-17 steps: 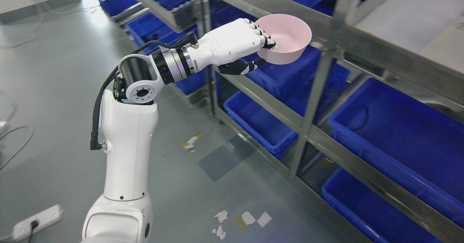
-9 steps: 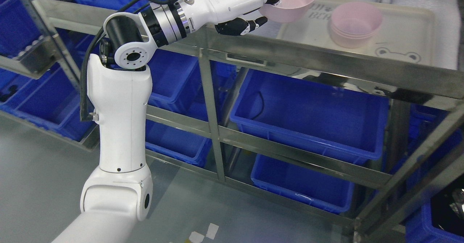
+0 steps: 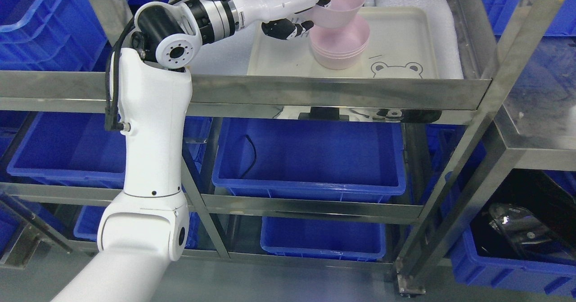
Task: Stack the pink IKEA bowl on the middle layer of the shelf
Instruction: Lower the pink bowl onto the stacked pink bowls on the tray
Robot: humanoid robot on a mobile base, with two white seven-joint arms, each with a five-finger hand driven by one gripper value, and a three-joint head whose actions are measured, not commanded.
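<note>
One pale pink plastic bowl [image 3: 339, 5], gripped at its rim by the left hand [image 3: 297, 9], tilts over the stacked pink bowls [image 3: 339, 50] on a cream tray [image 3: 405, 45].

You will find no readable words, brand names or numbers anywhere here. The only mark is a drawn bear-face outline on the cream tray [image 3: 407, 41] — just right of the stack of pink bowls [image 3: 339, 50] — and it carries no lettering at all.
</note>
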